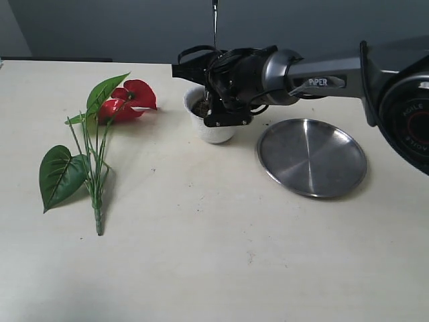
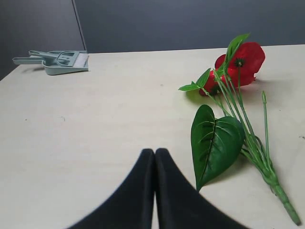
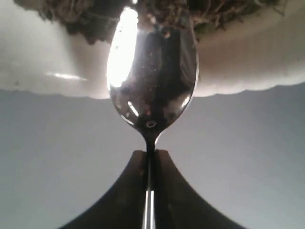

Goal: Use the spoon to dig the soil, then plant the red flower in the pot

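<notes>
1. The table (image 1: pixel 214 268) is a pale beige surface, and all the things lie or stand on it.
2. The right arm (image 1: pixel 335 80) reaches in from the right side of the exterior view and goes across to the pot.
3. The steel plate (image 1: pixel 312 157) is round and shiny. It lies flat just beside the pot, on the right of it in the exterior view.
4. The red flower (image 1: pixel 127 100) lies flat on the table, well apart from the pot, at the left of the exterior view. Its bloom points toward the pot, and its green stems and one big leaf point toward the near edge.
5. The right gripper (image 1: pixel 213 100) is over the pot. Its fingers (image 3: pixel 164 191) are pressed together on the thin handle of the spoon (image 3: pixel 152 71).
6. The pot (image 1: pixel 213 127) is white and stands upright, near the far middle of the table.
7. The left gripper (image 2: pixel 155 157) hangs well above the bare table near the flower's big leaf. Its fingers are pressed together with nothing between them.
8. The dustpan set (image 2: pixel 57 59) is pale green and lies far away, at the table edge.
9. The soil (image 3: pixel 95 19) is dark and crumbly inside the pot. The spoon's bowl has its tip at the soil.
</notes>
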Motion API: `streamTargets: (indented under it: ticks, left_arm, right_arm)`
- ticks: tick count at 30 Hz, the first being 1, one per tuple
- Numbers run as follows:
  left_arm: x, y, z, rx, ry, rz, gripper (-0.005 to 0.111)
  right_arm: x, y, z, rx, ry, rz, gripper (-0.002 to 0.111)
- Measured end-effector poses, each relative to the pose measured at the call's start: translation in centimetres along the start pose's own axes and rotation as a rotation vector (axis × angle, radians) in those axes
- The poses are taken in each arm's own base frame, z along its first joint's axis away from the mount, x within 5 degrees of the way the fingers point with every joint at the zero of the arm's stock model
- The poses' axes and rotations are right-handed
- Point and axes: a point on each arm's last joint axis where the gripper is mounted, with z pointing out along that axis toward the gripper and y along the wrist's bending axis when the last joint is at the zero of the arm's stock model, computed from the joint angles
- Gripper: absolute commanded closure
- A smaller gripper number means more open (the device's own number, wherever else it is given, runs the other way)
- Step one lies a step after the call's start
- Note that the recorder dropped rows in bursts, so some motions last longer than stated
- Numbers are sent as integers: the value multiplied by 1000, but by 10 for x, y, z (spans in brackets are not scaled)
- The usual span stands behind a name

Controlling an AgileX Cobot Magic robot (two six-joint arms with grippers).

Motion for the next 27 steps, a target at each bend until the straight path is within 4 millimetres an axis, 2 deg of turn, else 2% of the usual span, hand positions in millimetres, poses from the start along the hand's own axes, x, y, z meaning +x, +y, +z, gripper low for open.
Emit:
streamTargets:
  ticks: [8, 13, 17, 24, 27]
  left_arm:
    - [0, 0, 0, 0, 0, 0, 106]
    - [0, 0, 0, 0, 0, 0, 106]
    - [0, 0, 0, 0, 0, 0, 106]
    - [0, 0, 0, 0, 0, 0, 106]
    - [0, 0, 0, 0, 0, 0, 106]
  right_arm:
    - [-4, -4, -1, 9, -13, 9, 109]
    - [-20, -5, -4, -16, -39, -33, 109]
    - [-24, -8, -10, -34, -23, -75, 109]
    - [-20, -10, -19, -32, -7, -61, 109]
    - [-12, -10, -24, -27, 9, -48, 109]
